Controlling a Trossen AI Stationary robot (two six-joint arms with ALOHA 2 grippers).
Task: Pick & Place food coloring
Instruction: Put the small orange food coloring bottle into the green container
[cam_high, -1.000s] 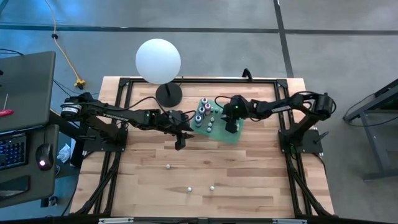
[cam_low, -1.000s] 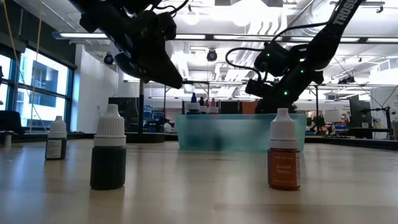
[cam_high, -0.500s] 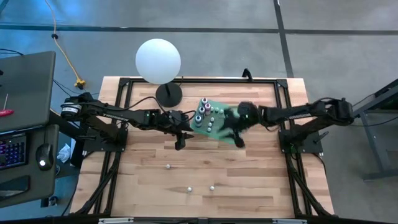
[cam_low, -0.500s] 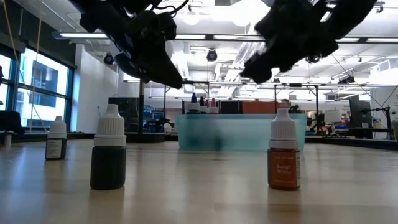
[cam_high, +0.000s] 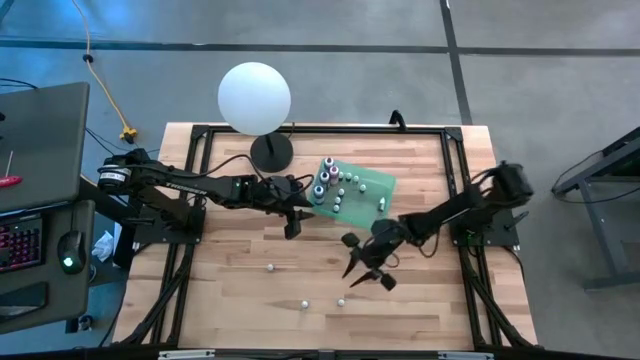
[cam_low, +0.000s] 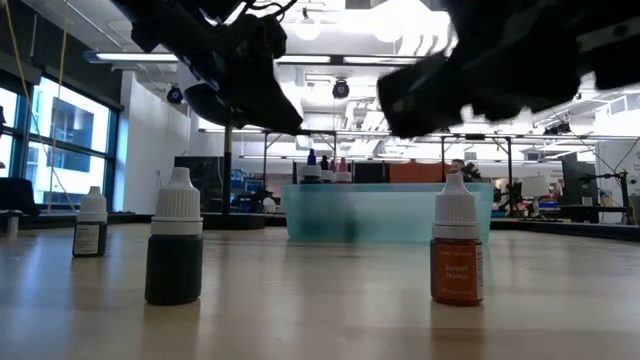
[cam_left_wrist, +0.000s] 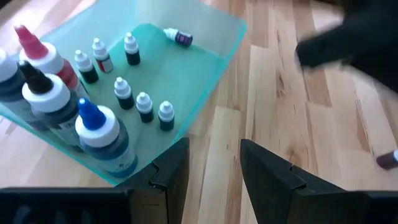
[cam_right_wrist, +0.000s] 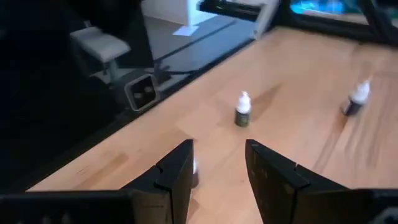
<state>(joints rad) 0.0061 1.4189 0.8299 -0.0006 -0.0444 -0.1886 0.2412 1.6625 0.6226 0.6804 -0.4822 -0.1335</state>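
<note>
A green tray at the table's middle holds several small food coloring bottles, most of them upright; one lies on its side near the tray's right edge. Three more food coloring bottles stand on the bare wood toward the near edge. My left gripper hovers open just left of the tray, its fingers beside the tray's corner. My right gripper is open above the wood on the near side of the tray, close to the rightmost loose bottle, and holds nothing.
A white ball on a black stand sits at the far left of the table. A black frame runs around the tabletop's edge. Bare wood lies between the tray and the loose bottles.
My right gripper has swung from above the tray toward the table's near edge, turning as it went, and now hangs over the bare wood near the loose bottles. The tray and the loose bottles have stayed put.
</note>
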